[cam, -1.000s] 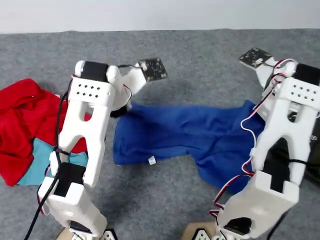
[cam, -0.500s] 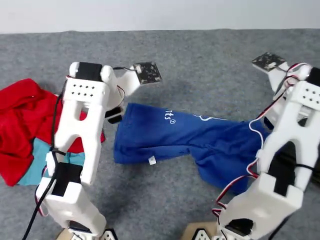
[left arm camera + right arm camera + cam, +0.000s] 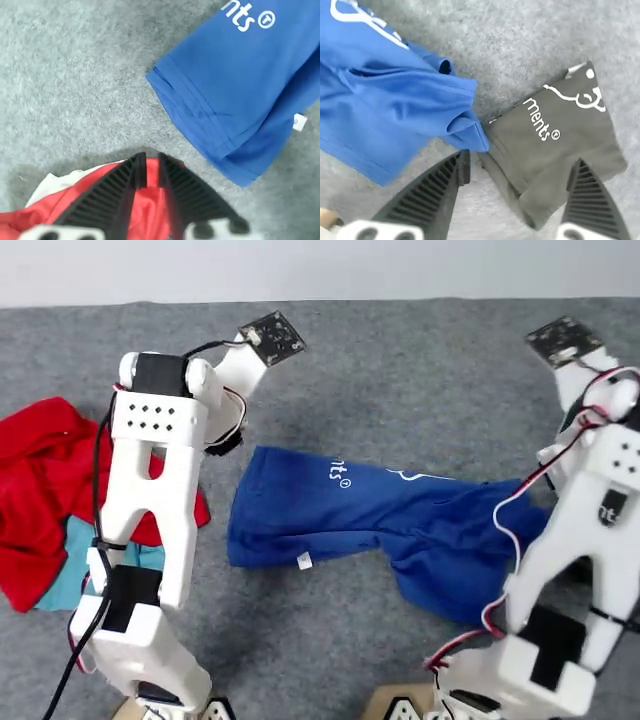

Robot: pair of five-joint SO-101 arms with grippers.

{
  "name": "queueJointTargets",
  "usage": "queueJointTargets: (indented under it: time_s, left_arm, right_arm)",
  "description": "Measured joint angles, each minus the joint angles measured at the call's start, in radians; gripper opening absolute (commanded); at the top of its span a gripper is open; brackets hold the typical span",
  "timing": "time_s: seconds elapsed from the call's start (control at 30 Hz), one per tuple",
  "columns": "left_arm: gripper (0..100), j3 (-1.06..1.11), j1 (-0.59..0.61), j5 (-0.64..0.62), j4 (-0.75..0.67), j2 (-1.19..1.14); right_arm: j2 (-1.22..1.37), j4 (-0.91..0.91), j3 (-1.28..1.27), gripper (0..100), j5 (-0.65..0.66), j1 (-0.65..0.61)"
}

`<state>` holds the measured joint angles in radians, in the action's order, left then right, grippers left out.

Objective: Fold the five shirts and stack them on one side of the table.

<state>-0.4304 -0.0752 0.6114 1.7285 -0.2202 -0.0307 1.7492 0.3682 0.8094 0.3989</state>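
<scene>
A blue shirt (image 3: 400, 520) lies spread across the middle of the grey table, its white print facing up. The blue shirt (image 3: 250, 90) is beside my left gripper (image 3: 147, 159), which hovers shut and holds nothing. Under that gripper is the edge of a crumpled red shirt (image 3: 40, 470), whose red cloth (image 3: 149, 212) shows between the fingers. A teal shirt (image 3: 75, 570) peeks out under the red one. My right gripper (image 3: 520, 160) hangs open above the spot where the blue shirt's sleeve (image 3: 385, 105) meets a folded dark grey shirt (image 3: 560, 145).
A bit of white cloth (image 3: 50, 185) shows beside the red shirt. Bare grey carpet (image 3: 400, 370) runs along the far side of the table. A white wall stands behind it.
The blue shirt's raised upper edge has dropped, and the shirt now lies flat with its print showing. Both arms have risen from it and moved outward, the right one farther.
</scene>
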Motion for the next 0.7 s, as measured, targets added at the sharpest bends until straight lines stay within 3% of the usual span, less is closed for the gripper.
queueJointTargets:
  time_s: [0.2, 0.3, 0.43, 0.7]
  left_arm:
    - [0, 0.0, 0.0, -0.126, -0.068, -0.037]
    - [2, 0.0, 0.0, -0.199, -0.115, -0.123]
    - [11, 0.0, -0.008, -0.219, -0.143, -0.241]
    - [17, -0.057, -0.017, -0.259, -0.152, -0.423]
  right_arm:
    - [-0.132, 0.0, -0.077, 1.3, -0.196, 0.0]
    - [-0.203, 0.0, -0.141, 2.8, -0.224, 0.0]
    - [-0.311, 0.0, -0.258, 2.7, -0.229, 0.0]
    - [-0.522, 0.003, -0.471, 2.9, -0.229, -0.002]
